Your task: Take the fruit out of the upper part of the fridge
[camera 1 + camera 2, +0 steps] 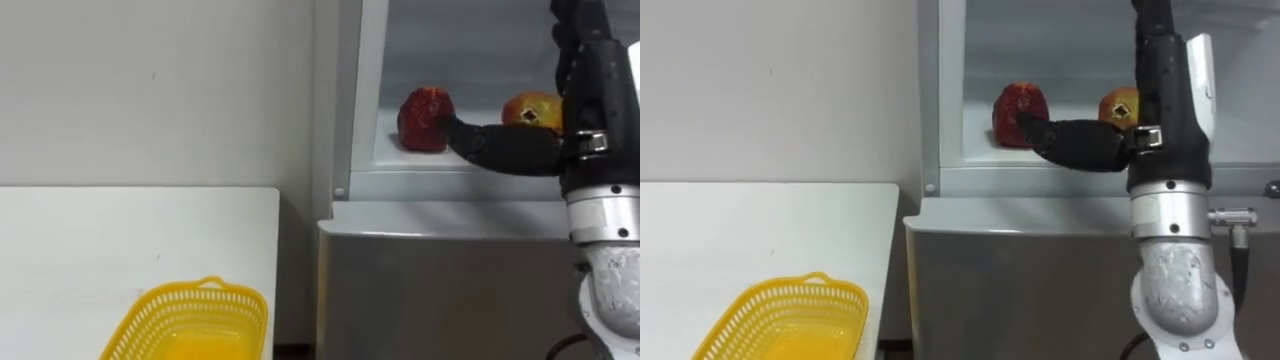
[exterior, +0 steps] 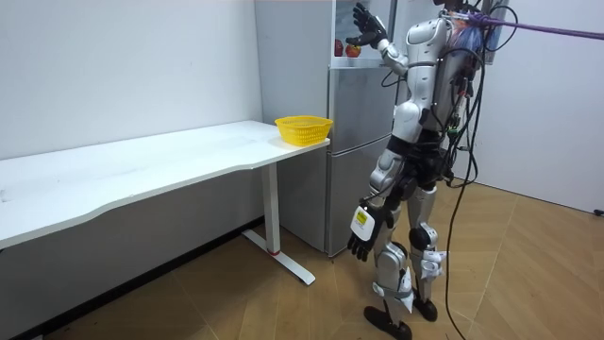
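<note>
Fingers [image 1: 578, 30] of the right hand [image 1: 1160, 100] stand straight and apart just outside the open upper fridge [image 1: 440, 270], with the thumb in front of the red fruit [image 1: 424, 118] on its shelf; nothing is gripped. A loose closure could roll that fruit away or knock the orange fruit [image 1: 530, 106] nearby. Left hand [image 2: 361, 241] hangs relaxed. Two fruits, one basket [image 1: 215, 288], one surface [image 1: 120, 230].

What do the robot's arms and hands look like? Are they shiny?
Its right hand is black, with chunky fingers like a thick glove. A silvery metal wrist ring joins it to a smooth, rounded, light grey forearm, and a dark cable runs beside that. The left hand is black too, with a small white and yellow tag on its back.
</note>
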{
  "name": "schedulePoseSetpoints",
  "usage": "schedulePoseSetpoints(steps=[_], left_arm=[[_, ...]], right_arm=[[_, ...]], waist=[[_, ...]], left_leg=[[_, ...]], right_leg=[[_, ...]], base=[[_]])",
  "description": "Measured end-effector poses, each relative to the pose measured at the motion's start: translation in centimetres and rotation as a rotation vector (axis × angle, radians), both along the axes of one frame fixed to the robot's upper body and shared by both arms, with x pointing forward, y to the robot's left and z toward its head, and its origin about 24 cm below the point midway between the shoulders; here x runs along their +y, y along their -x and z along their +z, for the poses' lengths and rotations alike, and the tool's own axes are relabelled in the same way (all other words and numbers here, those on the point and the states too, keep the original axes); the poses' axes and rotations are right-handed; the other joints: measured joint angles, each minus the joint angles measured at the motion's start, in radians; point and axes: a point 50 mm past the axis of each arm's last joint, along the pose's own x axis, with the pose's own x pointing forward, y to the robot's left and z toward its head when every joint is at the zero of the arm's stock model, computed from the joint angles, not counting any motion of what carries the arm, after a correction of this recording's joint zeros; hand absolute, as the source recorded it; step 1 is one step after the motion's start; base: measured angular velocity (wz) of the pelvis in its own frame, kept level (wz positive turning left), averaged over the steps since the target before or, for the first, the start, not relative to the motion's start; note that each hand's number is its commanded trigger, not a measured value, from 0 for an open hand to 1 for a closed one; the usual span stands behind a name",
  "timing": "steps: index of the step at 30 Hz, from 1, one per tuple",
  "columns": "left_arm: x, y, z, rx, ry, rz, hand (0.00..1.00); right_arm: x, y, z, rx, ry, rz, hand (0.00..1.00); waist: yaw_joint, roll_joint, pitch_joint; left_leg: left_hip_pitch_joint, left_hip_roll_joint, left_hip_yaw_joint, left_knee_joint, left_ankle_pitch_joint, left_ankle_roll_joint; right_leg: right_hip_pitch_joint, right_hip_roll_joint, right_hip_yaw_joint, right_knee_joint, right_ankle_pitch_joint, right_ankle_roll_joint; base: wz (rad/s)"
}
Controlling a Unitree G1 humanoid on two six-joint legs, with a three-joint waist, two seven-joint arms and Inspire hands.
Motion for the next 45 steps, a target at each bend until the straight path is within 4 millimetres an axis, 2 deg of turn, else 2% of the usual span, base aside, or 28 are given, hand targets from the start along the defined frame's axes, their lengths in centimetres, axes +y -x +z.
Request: schedulePoseSetpoints(steps=[6, 21, 35, 38, 43, 45], left_arm=[[0.1, -0.5, 0.1, -0.010, -0.006, -0.001, 0.00], [0.2, -0.2, 0.1, 0.019, -0.015, 0.009, 0.00], [0.5, -0.4, 0.2, 0.017, -0.022, 0.019, 0.00], [0.6, -0.5, 0.2, 0.012, -0.023, 0.027, 0.00], [0.6, -0.5, 0.2, 0.016, -0.009, 0.026, 0.00], [0.6, -0.7, 0.2, 0.013, -0.009, 0.024, 0.00]], right_arm=[[0.4, -0.5, -0.8, 0.051, 0.045, -0.005, 0.00], [0.1, -1.3, -1.3, 0.121, 0.009, -0.006, 0.00], [-1.0, -2.7, -2.0, 0.221, -0.024, -0.008, 0.00], [-1.3, -3.1, -2.7, 0.257, -0.029, -0.010, 0.00], [-1.3, -3.3, -2.6, 0.268, -0.035, 0.010, 0.00], [-1.6, -4.1, -2.5, 0.287, -0.051, 0.008, 0.00]], waist=[[0.023, -0.012, -0.0002], [0.029, -0.020, -0.0025], [0.025, -0.029, -0.0041], [0.025, -0.033, -0.0013], [0.016, -0.032, 0.0004], [0.007, -0.031, 0.0007]], left_leg=[[-0.005, -0.001, -0.003, 0.007, 0.000, 0.000], [-0.008, -0.001, -0.003, 0.013, 0.000, 0.001], [-0.012, -0.001, -0.006, 0.011, 0.001, 0.001], [-0.012, -0.001, -0.003, 0.018, 0.001, 0.002], [-0.017, 0.000, -0.005, 0.016, 0.001, 0.002], [-0.021, 0.000, -0.006, 0.018, 0.001, 0.002]], right_leg=[[0.001, -0.002, -0.014, 0.000, 0.000, 0.000], [0.006, -0.002, -0.016, 0.000, 0.000, 0.000], [0.006, -0.008, -0.028, 0.001, 0.000, 0.000], [0.006, -0.009, -0.027, 0.001, 0.000, 0.000], [0.004, -0.009, -0.028, 0.001, 0.000, 0.000], [0.002, -0.009, -0.029, 0.001, 0.000, 0.000]], base=[[0.07], [0.01], [0.01], [-0.01], [0.01], [0.00]])
